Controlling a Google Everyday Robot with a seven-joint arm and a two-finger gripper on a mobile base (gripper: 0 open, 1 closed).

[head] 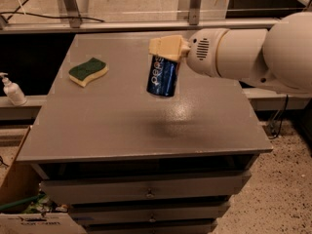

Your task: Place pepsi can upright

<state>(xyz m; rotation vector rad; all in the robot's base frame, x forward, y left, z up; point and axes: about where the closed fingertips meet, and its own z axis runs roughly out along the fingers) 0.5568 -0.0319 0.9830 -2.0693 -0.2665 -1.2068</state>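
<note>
The pepsi can point(162, 77) is blue with white lettering and hangs nearly upright, slightly tilted, above the grey table point(117, 116). Its shadow falls on the tabletop below it, so it is off the surface. My gripper point(168, 48) holds the can by its top end, its tan fingers point(165, 47) shut around the upper rim. The white arm reaches in from the right edge of the view. The can's top is hidden by the fingers.
A green and yellow sponge point(88, 71) lies on the table's back left. A white pump bottle point(13, 90) stands on a ledge left of the table. Drawers run below the tabletop. A cardboard box point(19, 199) sits on the floor at lower left.
</note>
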